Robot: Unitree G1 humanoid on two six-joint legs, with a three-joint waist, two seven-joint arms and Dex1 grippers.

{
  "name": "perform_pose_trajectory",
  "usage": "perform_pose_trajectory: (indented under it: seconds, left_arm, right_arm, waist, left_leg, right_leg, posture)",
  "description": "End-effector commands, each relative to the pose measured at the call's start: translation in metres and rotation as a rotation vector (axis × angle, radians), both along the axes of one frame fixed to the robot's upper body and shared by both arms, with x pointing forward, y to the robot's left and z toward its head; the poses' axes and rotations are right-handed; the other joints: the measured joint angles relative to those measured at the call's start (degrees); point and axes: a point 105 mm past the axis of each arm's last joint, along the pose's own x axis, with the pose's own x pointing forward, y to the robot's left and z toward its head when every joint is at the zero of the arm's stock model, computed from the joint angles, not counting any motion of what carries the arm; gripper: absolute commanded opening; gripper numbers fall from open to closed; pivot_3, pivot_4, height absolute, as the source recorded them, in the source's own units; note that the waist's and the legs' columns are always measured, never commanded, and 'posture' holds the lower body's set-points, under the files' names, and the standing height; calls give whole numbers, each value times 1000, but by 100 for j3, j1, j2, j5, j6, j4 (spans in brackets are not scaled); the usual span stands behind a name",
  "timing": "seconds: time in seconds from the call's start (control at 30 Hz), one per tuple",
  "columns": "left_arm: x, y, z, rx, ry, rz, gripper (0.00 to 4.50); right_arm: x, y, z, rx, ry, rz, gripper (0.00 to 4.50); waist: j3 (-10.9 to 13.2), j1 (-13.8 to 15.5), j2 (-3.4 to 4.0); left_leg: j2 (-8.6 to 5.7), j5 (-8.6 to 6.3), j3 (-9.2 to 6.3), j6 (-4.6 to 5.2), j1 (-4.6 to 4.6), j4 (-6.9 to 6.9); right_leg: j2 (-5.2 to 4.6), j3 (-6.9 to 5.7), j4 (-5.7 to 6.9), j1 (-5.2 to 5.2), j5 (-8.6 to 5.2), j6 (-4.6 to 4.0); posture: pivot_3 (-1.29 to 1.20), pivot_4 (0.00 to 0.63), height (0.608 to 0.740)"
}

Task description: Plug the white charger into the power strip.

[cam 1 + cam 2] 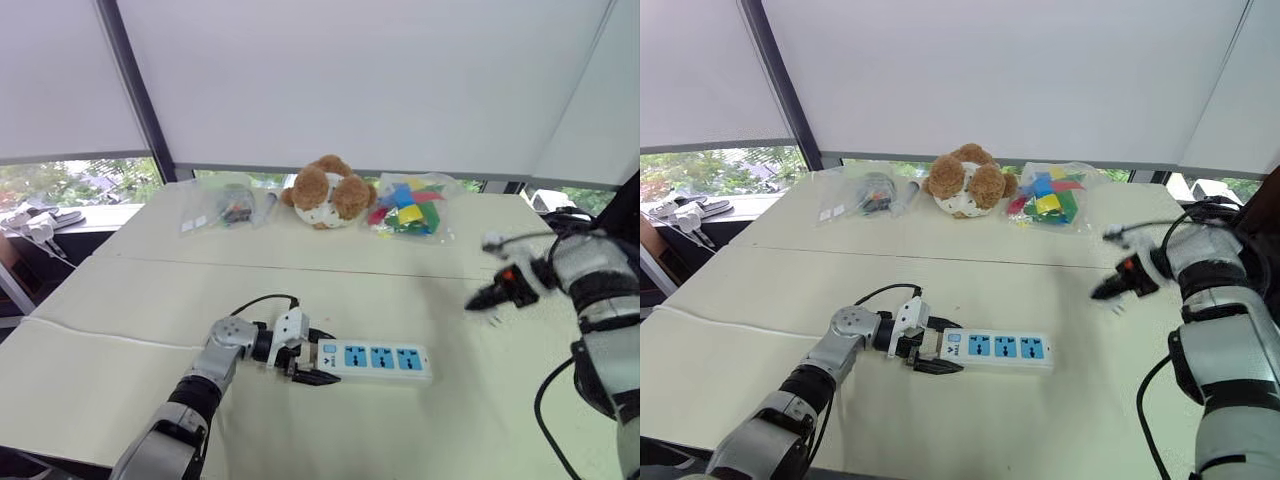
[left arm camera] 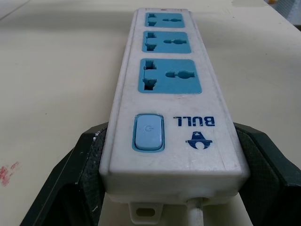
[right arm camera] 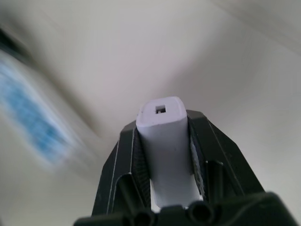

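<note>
The left arm reaches low and forward over the tabletop (image 1: 140,300), its gripper (image 1: 312,358) clamped on the switch end of the power strip (image 1: 382,358). The right arm is bent and raised, its gripper (image 1: 486,298) pointing inward and pinching the white charger (image 3: 167,146).

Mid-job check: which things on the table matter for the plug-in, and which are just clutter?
Job: white charger, held in right gripper; power strip, held by left gripper.
Clutter: plush bear; bag of coloured blocks; clear bag of small items.
</note>
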Motion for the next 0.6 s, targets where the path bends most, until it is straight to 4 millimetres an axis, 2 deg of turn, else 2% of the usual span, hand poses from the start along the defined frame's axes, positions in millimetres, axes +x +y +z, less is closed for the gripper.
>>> perform_pose_trajectory:
  seconds: [0.03,0.07,0.17,0.3,0.47,0.6]
  left_arm:
    - [1,7,4,26,94,-35,3040]
    - [3,8,7,26,112,-38,3040]
    - [9,15,11,55,128,-39,3040]
    - [17,19,15,91,108,-32,3040]
    - [21,22,22,85,89,-39,3040]
    - [17,27,16,127,47,-64,3040]
  right_arm:
    - [-23,23,29,331,-155,98,736]
    - [-30,26,25,383,-196,100,736]
    - [-44,42,4,447,-235,88,736]
    - [-62,68,-5,630,-360,137,736]
    - [-73,88,-26,614,-409,168,736]
    - [-81,100,-46,568,-465,194,736]
  waist:
    - [-1,18,-21]
    - [-3,20,-42]
    - [0,-21,-41]
    - [1,-120,-40]
    - [2,-158,-45]
    - [2,-162,-46]
  left_leg:
    - [1,0,-7,0,-2,-2]
    - [1,-1,-15,1,-6,-11]
    - [8,-4,-27,4,-18,-14]
    - [12,6,-19,-8,-50,-13]
    - [20,12,-26,-18,-49,-12]
    - [35,10,-31,-15,-50,-14]
  right_leg:
    - [1,-3,2,0,0,0]
    - [3,-8,0,0,0,0]
    - [13,-15,4,-13,0,0]
    - [20,-13,19,-78,0,3]
    - [29,-12,26,-76,0,5]
    - [49,-7,23,-77,0,7]
  posture:
    - [0,150,739]
    - [0,150,739]
    - [0,150,739]
    - [0,150,739]
    - [0,150,739]
    - [0,150,739]
